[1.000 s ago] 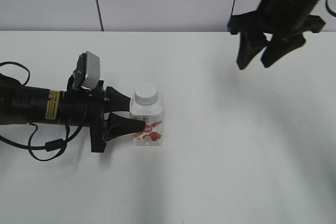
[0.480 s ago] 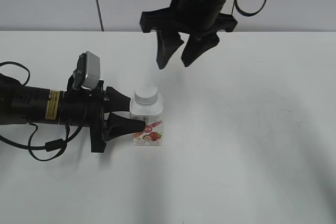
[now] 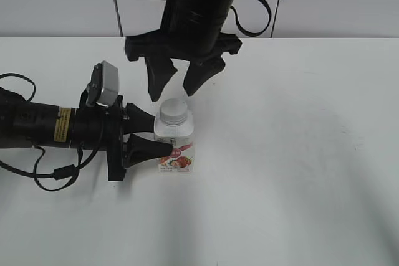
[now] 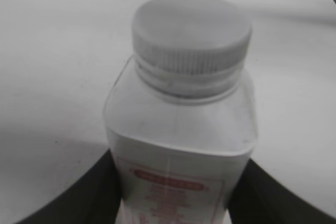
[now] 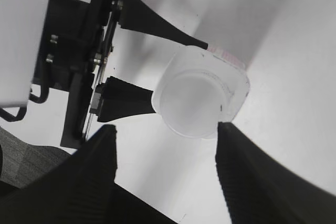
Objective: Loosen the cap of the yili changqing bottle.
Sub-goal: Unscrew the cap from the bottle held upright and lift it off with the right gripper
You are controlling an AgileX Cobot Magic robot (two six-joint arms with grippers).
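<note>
The yili changqing bottle (image 3: 175, 149) stands upright on the white table, with its strawberry label facing front. Its ribbed white cap (image 3: 173, 111) is on the neck. My left gripper (image 3: 159, 134) lies level from the left and is shut on the bottle's body; its black fingers flank the bottle (image 4: 181, 145) below the cap (image 4: 190, 38) in the left wrist view. My right gripper (image 3: 173, 90) hangs open just above and behind the cap, not touching it. The right wrist view looks down on the cap (image 5: 197, 100) between the open fingertips (image 5: 102, 153).
The white table (image 3: 293, 172) runs to a grey wall at the back. The left arm (image 3: 43, 126) with its cables lies along the table's left side. The right arm (image 3: 202, 10) comes down from the top centre.
My right gripper has swept from the upper right leftward and down to just above the cap. The left gripper and the bottle have not moved.
</note>
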